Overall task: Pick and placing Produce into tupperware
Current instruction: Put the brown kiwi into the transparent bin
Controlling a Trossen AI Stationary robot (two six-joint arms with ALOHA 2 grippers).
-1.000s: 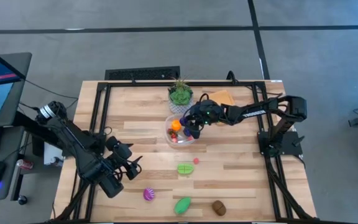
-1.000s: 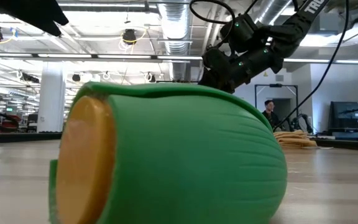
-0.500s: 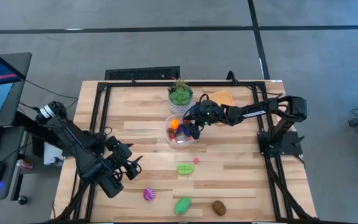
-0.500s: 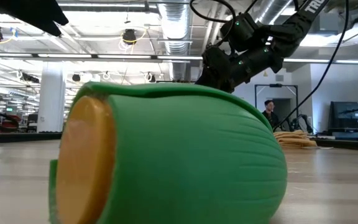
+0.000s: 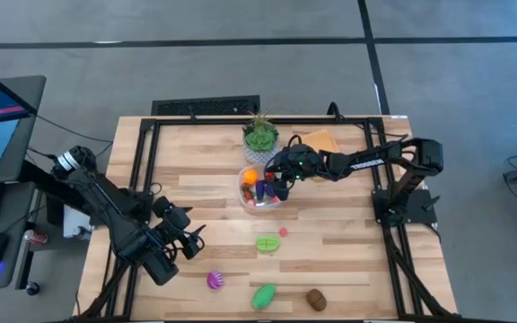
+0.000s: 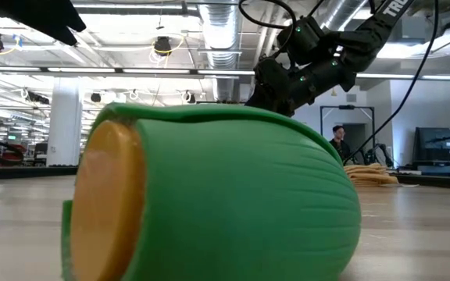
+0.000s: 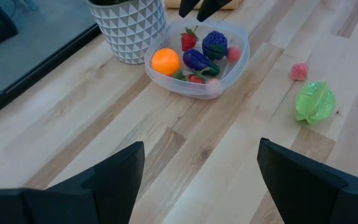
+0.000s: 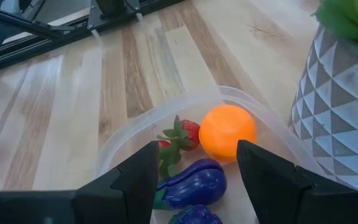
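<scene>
The small round orange toy fruit (image 8: pixel 227 132) sits in the clear squarish plastic tupperware (image 8: pixel 114 149) below the right gripper (image 8: pixel 194 180), jaws now apart; light, smooth, rolls easily, so pinch across its middle.

The light wooden tabletop (image 5: pixel 205 179) is carrying a clear container (image 5: pixel 260 191) beside a white plant pot (image 5: pixel 260 139) and an orange cloth (image 5: pixel 319 141). Lying loose nearer the front are a green star-shaped piece (image 5: pixel 267 243), a small pink piece (image 5: pixel 284 231), a purple piece (image 5: pixel 214 281), a green oval piece (image 5: pixel 264 295) and a brown piece (image 5: pixel 316 299).
</scene>
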